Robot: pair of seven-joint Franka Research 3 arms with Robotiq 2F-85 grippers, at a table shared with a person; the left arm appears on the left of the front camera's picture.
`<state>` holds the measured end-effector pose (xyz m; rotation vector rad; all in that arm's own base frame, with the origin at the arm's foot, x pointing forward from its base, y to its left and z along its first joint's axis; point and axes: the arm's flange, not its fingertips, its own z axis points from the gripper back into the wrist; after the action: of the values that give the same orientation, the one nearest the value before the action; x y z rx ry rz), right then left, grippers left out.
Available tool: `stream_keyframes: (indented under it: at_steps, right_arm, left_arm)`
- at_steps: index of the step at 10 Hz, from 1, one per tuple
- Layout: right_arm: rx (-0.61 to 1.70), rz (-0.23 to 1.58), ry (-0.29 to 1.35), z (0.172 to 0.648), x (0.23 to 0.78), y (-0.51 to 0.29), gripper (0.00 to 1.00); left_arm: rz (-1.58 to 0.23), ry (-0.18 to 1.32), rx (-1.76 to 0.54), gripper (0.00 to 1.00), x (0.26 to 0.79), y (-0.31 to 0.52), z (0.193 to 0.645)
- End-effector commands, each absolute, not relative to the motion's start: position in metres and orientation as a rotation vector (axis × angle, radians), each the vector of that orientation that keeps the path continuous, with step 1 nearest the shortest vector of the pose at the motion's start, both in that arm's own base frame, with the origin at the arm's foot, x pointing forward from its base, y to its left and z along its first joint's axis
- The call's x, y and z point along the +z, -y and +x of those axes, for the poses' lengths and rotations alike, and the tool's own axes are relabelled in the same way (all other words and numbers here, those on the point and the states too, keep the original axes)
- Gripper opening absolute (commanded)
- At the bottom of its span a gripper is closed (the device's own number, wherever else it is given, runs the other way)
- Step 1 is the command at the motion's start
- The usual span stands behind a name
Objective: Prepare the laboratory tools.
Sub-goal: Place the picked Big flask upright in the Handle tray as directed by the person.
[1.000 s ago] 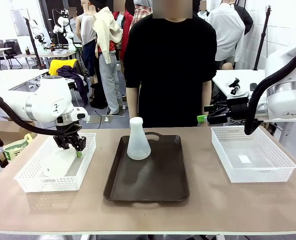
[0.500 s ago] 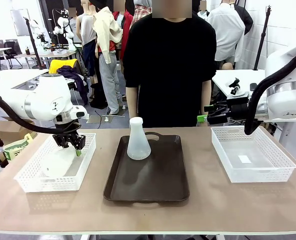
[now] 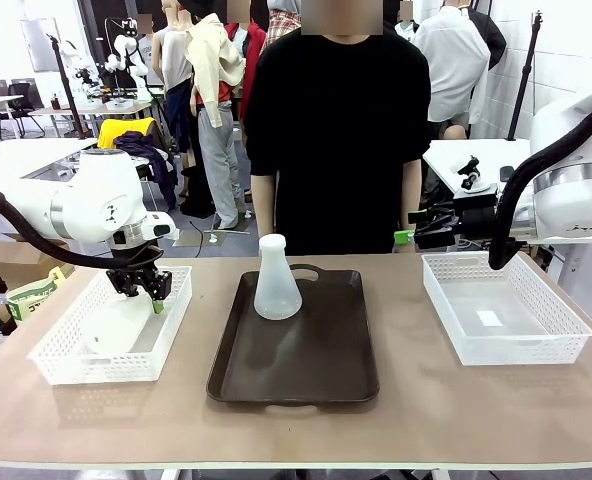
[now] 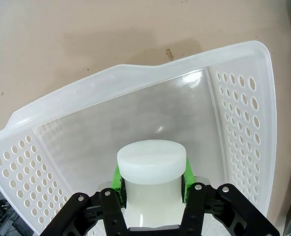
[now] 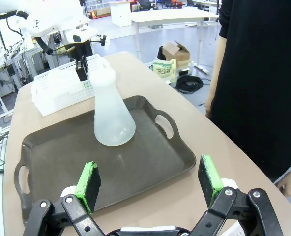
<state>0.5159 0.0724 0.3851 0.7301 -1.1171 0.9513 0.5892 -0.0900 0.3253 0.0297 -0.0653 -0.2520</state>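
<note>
Step in hand: left pincer [image 4: 153,184] clenched on flask neck [image 4: 150,169] inside left basket [image 3: 71,360], frame left; second flask [image 3: 276,280] stands on tray [image 3: 306,370]. Right pincer [image 5: 150,184] released. Next: lift clear, carry to tray

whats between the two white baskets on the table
In the front view, the dark tray lies between the left basket and the right basket, with one flask standing upright on its far part; bare tabletop flanks it.
</note>
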Motion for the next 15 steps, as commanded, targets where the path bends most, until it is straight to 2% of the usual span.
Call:
stream_keyframes:
  at_steps: [1, 15]
  right_arm:
    - [0.951, 0.723, 1.112, 0.5163, 0.3858, -0.0738, 1.00]
    - [0.951, 0.723, 1.112, 0.5163, 0.3858, -0.0738, 1.00]
  left_arm:
    - [0.031, 0.074, -0.251, 0.00, 0.3270, 0.0897, 0.5901]
    - [0.031, 0.074, -0.251, 0.00, 0.3270, 0.0897, 0.5901]
